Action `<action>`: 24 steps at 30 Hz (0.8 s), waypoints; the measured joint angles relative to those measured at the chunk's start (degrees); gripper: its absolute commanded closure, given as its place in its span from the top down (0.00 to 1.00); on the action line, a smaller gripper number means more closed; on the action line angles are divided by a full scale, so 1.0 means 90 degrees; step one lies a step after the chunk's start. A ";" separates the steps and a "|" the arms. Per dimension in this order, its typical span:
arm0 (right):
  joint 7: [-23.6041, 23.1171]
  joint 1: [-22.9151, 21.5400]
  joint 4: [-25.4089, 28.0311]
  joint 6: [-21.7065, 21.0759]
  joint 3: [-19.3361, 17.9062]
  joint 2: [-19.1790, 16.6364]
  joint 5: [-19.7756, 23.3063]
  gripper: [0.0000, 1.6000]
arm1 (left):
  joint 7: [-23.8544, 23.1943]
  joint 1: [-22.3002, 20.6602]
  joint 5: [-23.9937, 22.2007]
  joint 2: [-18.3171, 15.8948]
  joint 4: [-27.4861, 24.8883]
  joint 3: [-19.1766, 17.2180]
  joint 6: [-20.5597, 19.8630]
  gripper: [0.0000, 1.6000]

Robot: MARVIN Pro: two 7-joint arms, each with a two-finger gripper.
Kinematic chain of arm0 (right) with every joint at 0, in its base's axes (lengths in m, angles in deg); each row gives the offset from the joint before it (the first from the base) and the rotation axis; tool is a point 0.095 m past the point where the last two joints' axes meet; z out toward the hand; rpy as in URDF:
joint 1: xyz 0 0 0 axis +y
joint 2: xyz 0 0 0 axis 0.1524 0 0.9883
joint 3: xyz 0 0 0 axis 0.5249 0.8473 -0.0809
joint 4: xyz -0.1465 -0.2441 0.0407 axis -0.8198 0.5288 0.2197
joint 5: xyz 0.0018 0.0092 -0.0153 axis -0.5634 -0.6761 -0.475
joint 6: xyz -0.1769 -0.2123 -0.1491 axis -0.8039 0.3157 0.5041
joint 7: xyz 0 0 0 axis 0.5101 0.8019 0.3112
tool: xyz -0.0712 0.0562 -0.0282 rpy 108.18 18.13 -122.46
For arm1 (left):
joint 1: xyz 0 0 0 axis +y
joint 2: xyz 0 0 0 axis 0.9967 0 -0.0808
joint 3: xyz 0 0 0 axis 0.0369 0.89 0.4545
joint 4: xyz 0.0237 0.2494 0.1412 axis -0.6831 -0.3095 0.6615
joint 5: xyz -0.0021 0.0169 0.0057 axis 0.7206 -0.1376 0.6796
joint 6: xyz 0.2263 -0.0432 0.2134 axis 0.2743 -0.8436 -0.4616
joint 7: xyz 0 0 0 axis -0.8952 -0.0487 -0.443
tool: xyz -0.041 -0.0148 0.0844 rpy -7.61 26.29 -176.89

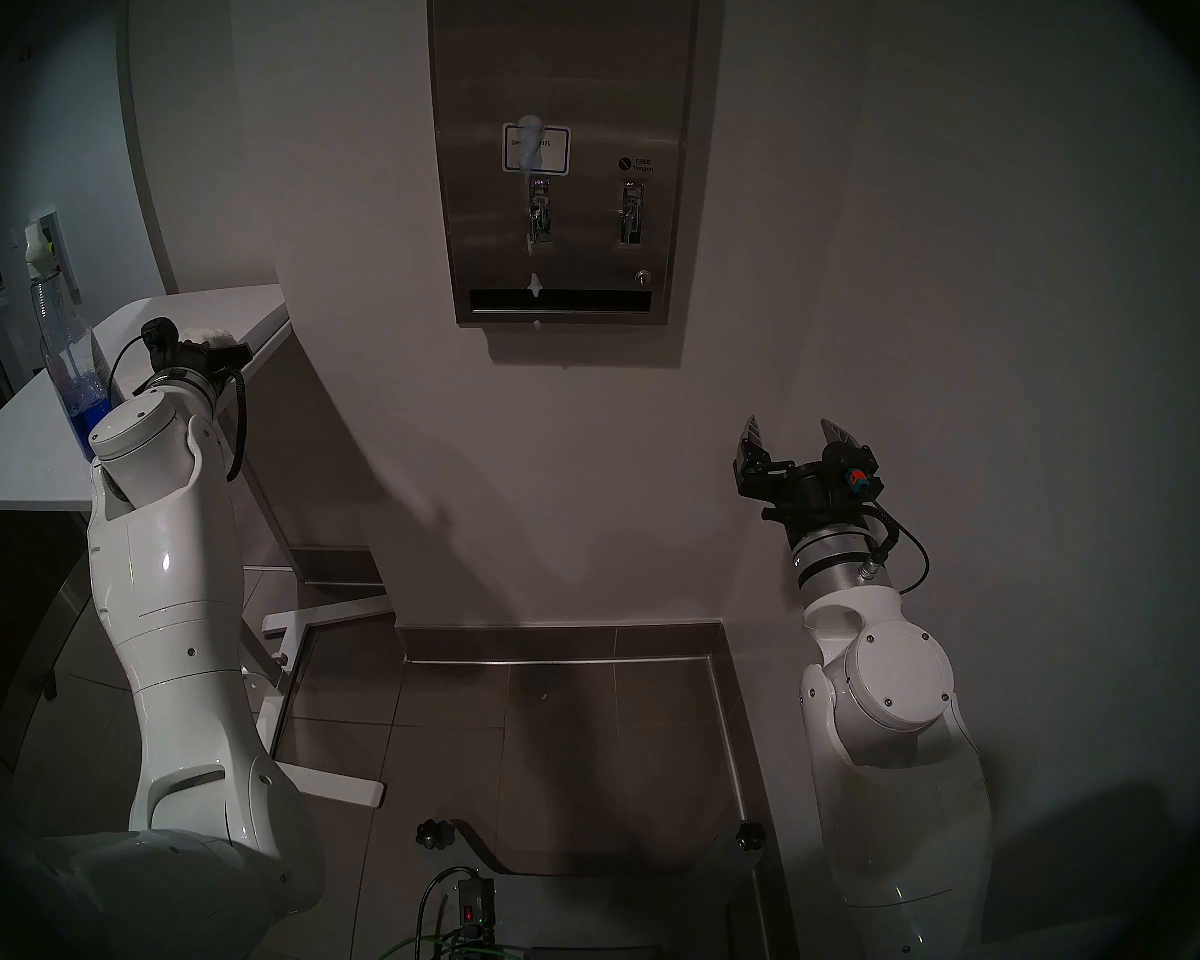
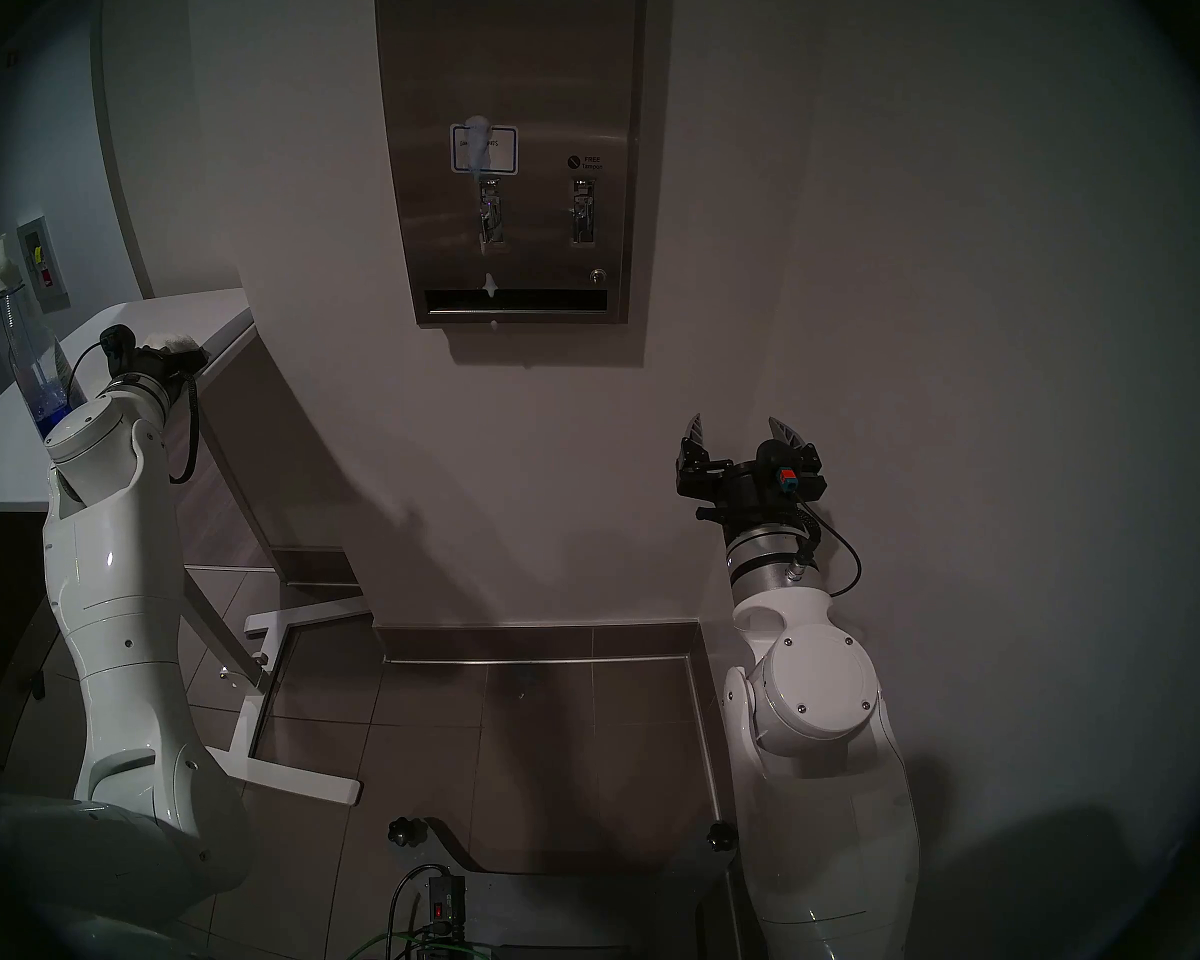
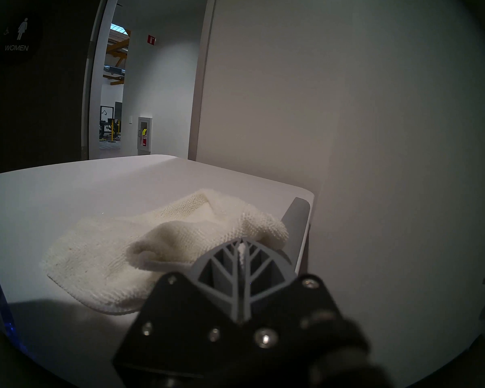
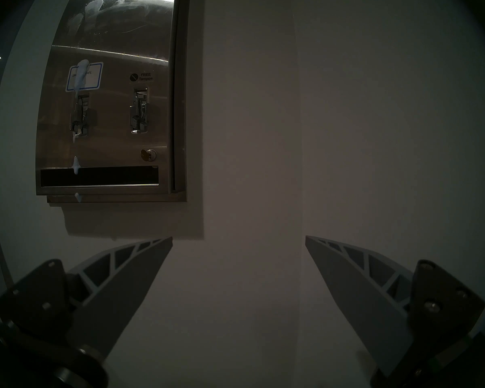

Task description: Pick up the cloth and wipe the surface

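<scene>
My left gripper (image 3: pixel 242 246) is clamped on a raised fold of the cloth (image 3: pixel 140 247), which lies on the white table (image 3: pixel 67 188) near its wall-side corner. Gripping a fold gives slack for lifting. My right gripper (image 4: pixel 238 239) hangs with jaws apart, facing the bare wall to the right of the foam-streaked dispenser. A spray bottle (image 1: pixel 64 342) stands beside my left arm.

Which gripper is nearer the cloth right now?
Left. The left gripper is shut on a fold of the cloth on the white table. The right gripper stands open, far off, below the steel dispenser.
</scene>
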 measured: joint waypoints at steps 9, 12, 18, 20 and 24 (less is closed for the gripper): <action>0.0000 0.0000 -0.0016 0.0000 0.0000 -0.0001 0.0000 1.00 | -0.0333 0.0012 -0.0171 -0.0030 -0.0437 0.0102 0.0340 0.00; 0.0000 0.0000 -0.0018 0.0000 0.0000 -0.0001 0.0000 1.00 | -0.0386 -0.0014 -0.0189 -0.0046 -0.0527 0.0146 0.0414 0.00; 0.0000 0.0000 -0.0036 0.0001 0.0000 -0.0001 0.0000 1.00 | -0.0647 -0.0150 -0.0289 -0.0116 -0.0960 0.0319 0.0716 0.00; 0.0000 -0.0001 -0.0038 0.0001 0.0000 -0.0001 0.0001 1.00 | -0.0758 -0.0183 -0.0347 -0.0136 -0.1144 0.0367 0.0800 0.00; 0.0000 -0.0001 -0.0038 0.0001 0.0000 -0.0002 0.0002 1.00 | -0.1037 -0.0188 -0.0503 -0.0154 -0.1474 0.0437 0.0920 0.00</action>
